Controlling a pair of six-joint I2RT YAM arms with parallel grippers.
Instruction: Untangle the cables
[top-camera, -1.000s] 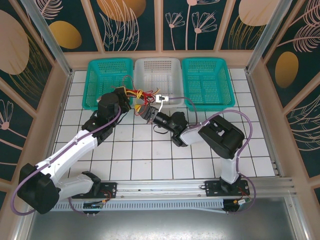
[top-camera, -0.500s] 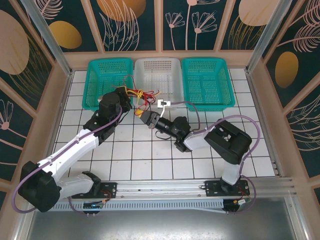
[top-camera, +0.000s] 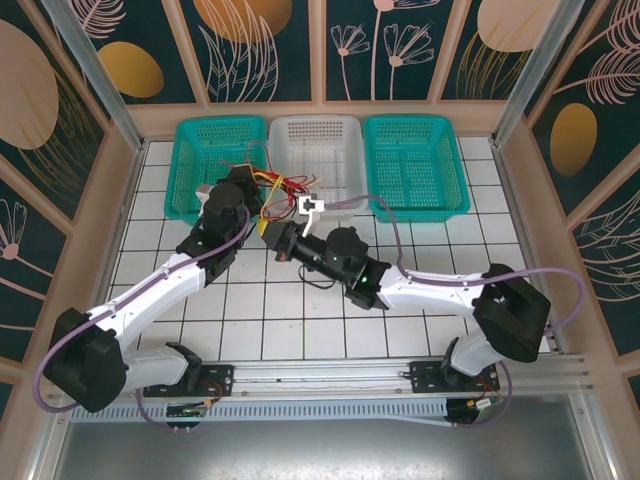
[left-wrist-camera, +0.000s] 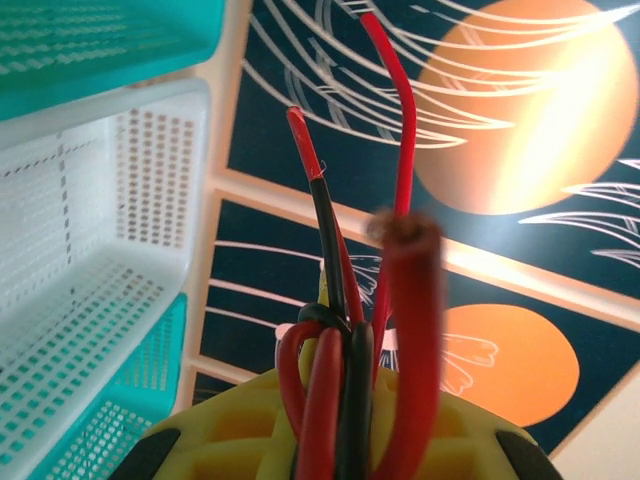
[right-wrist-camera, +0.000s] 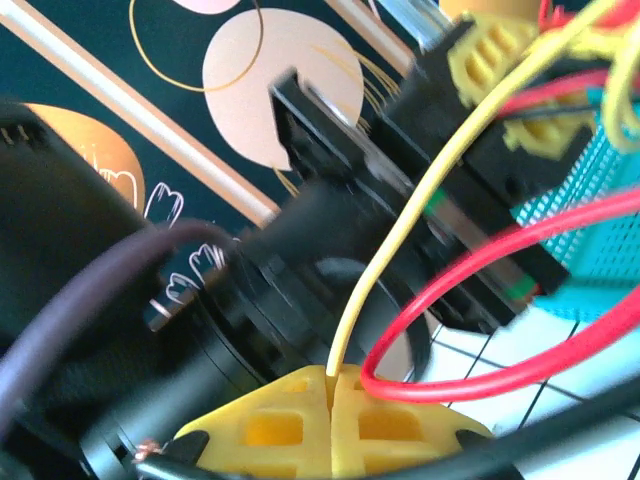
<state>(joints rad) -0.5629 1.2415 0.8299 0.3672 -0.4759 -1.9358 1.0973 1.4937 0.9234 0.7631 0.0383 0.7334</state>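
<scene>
The cables (top-camera: 279, 186), thin red, yellow and black wires, hang in a tangle over the front of the left and middle baskets. My left gripper (top-camera: 247, 192) holds the tangle's left side. In the left wrist view its yellow fingers (left-wrist-camera: 250, 425) are shut on a bundle of red and black cables (left-wrist-camera: 345, 390), whose ends stick up. My right gripper (top-camera: 271, 233) sits just below the tangle. In the right wrist view its yellow fingers (right-wrist-camera: 270, 425) are pressed together on a single yellow cable (right-wrist-camera: 352, 310), and a red cable (right-wrist-camera: 470, 385) loops over the right finger.
Three baskets line the back wall: teal (top-camera: 187, 165), white (top-camera: 342, 128) and teal (top-camera: 415, 121). A small white piece (top-camera: 310, 205) hangs by the right arm's purple cable. The two wrists are close together. Open tiles lie to the front.
My right arm has swung its elbow out to the right, keeping its gripper under the tangle, and its jaws have shut on the yellow cable. My left gripper has shifted slightly, still holding.
</scene>
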